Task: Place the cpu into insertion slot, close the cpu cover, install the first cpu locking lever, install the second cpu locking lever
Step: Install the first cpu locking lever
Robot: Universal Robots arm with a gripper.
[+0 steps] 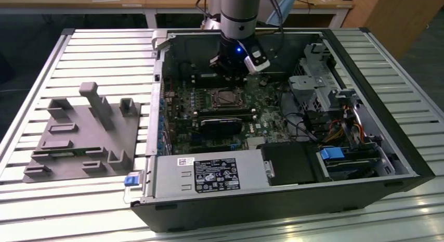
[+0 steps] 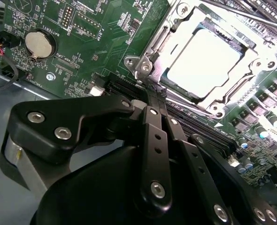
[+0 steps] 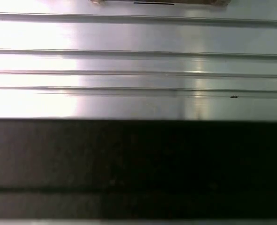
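The cpu (image 2: 204, 61) lies flat in the insertion slot (image 1: 225, 99), its silver top glaring bright in the second wrist view. The silver cpu cover (image 2: 163, 38) lies down around it, framing the chip. A thin metal lever rod (image 2: 251, 16) runs along the socket's far side. My gripper (image 2: 150, 97) has its black fingers (image 2: 153, 123) drawn together, and I see nothing between them. It hangs close to a screwed corner of the socket frame (image 2: 143, 68). In the exterior view the gripper (image 1: 229, 77) is inside the open computer case, just behind the socket.
The open case (image 1: 409, 164) lies on a slatted metal table (image 3: 138, 61). A black heatsink block (image 1: 220, 123) sits in front of the socket, drive bays and cables (image 1: 326, 112) at the exterior view's right. A grey fixture (image 1: 83, 132) stands at the exterior view's left. A coin battery (image 2: 39, 43) is on the board.
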